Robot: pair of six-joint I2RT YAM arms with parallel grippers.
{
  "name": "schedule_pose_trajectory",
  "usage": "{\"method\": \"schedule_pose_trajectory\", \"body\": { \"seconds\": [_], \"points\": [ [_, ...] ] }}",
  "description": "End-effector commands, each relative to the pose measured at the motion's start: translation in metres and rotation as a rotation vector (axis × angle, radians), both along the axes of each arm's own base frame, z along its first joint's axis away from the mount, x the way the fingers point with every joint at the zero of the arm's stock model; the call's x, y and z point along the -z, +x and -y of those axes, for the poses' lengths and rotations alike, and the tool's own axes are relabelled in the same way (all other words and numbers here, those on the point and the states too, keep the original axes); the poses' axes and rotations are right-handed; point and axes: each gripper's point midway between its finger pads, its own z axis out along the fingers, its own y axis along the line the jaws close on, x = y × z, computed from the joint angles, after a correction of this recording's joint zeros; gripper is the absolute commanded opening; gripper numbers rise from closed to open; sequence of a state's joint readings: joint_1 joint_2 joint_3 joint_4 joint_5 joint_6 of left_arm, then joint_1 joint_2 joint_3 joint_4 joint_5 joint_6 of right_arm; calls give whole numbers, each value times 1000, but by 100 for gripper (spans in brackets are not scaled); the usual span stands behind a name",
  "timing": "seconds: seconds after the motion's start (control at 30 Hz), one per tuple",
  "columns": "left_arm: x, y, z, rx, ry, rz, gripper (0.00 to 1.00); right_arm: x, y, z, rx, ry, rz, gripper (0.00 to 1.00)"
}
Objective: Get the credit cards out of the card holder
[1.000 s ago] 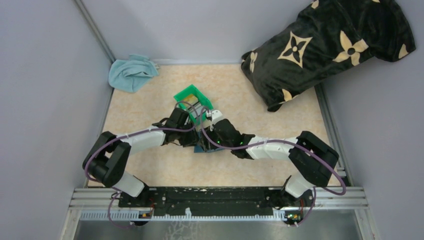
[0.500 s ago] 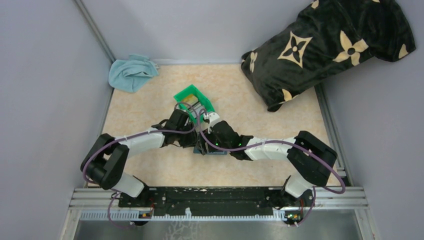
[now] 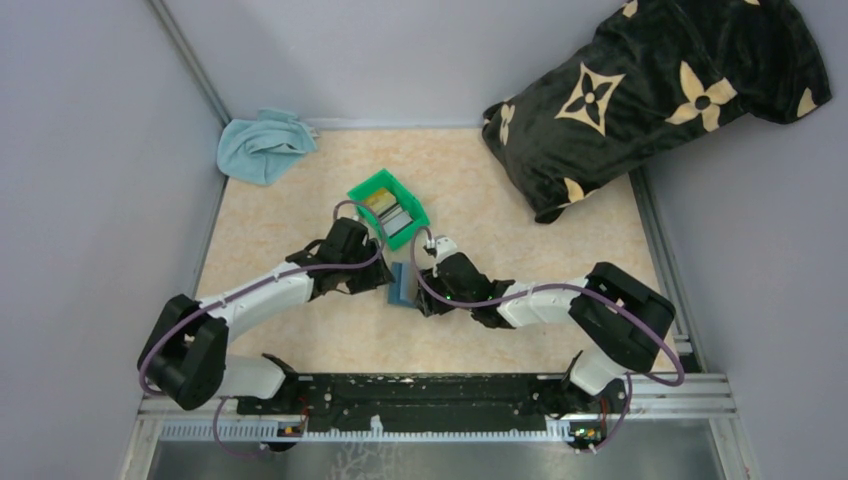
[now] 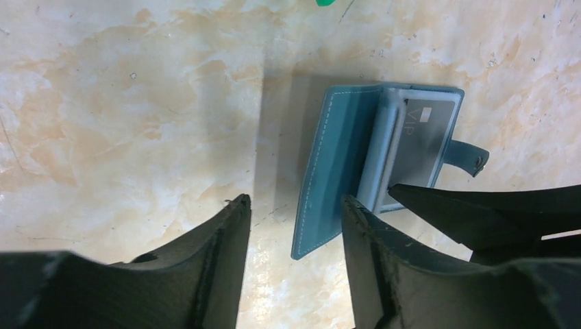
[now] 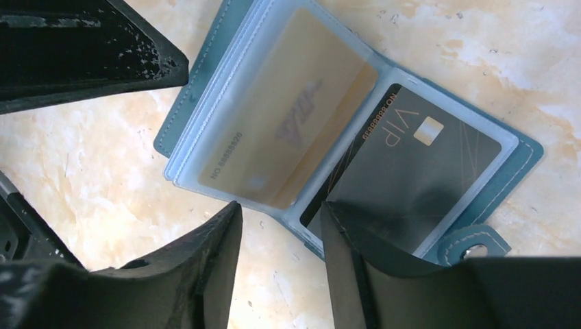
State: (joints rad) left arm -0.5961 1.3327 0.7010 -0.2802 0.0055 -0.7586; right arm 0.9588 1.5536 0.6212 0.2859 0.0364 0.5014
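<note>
Two pincers flank the card holder (image 3: 402, 285), which lies open near the middle of the surface (image 3: 290, 200), just at 6 o'clock of the green bin (image 3: 366, 182).

Left pincer (image 4: 294, 203): sits at 9 o'clock of the holder in the top view. Jaws moderately wide, gripping nothing. In its wrist view the near corner of the teal cover lies in the gap between the jaws. Contact cannot be told.

Right pincer (image 5: 281, 207): sits at 3 o'clock of the holder. Jaws parted, nothing clamped. One fingertip overlaps the lower corner of the clear sleeve; whether it presses down cannot be told.

Holder interior, right wrist view: pale blue with clear sleeves.
- The tan card (image 5: 288, 116) is in one sleeve.
- The dark card (image 5: 425, 164), marked VIP, is in the sleeve beside it.
- Both cards are fully seated.
- The snap tab (image 5: 473, 245) sticks out past the dark card's side.

Bin: flat tan and grey pieces lie inside, too small to read.

Surroundings, top view: a light blue cloth (image 3: 262, 146) is bunched in the 10 o'clock corner. A black pillow (image 3: 650, 90) with cream flower marks sits at 2 o'clock, well apart from the holder.
</note>
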Motion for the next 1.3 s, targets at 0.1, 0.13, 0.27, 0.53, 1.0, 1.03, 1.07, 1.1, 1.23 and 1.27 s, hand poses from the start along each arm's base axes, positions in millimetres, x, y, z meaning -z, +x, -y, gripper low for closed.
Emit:
{"method": "schedule_pose_trajectory", "body": {
  "seconds": [0.1, 0.13, 0.27, 0.53, 1.0, 1.03, 1.07, 1.1, 1.23, 1.27],
  "points": [
    [-31, 4, 25, 93, -128, 96, 65, -15, 14, -2, 61, 64, 30, 27],
    [-39, 5, 28, 108, -150, 123, 67, -11, 15, -1, 67, 46, 27, 23],
    [-68, 8, 38, 174, -206, 234, 92, -1, 20, 0, 75, 8, 29, 21],
    [-56, -3, 62, 313, -295, 207, 23, 8, 21, -1, 81, -3, 9, 20],
    [12, -20, 56, 343, -195, 31, 0, 9, 23, 7, 108, 35, -20, 20],
    [21, -20, 53, 331, -177, 12, 0, 7, 24, 7, 110, 39, -16, 20],
    [30, -21, 51, 319, -162, -9, 0, 6, 24, 7, 111, 45, -15, 21],
    [38, -22, 49, 308, -151, -25, 0, 6, 24, 8, 113, 47, -15, 23],
    [60, -25, 45, 289, -123, -77, 0, 4, 25, 14, 132, 84, -26, 34],
    [61, -25, 46, 291, -130, -80, 0, 5, 25, 16, 135, 96, -35, 36]
  ]
}}
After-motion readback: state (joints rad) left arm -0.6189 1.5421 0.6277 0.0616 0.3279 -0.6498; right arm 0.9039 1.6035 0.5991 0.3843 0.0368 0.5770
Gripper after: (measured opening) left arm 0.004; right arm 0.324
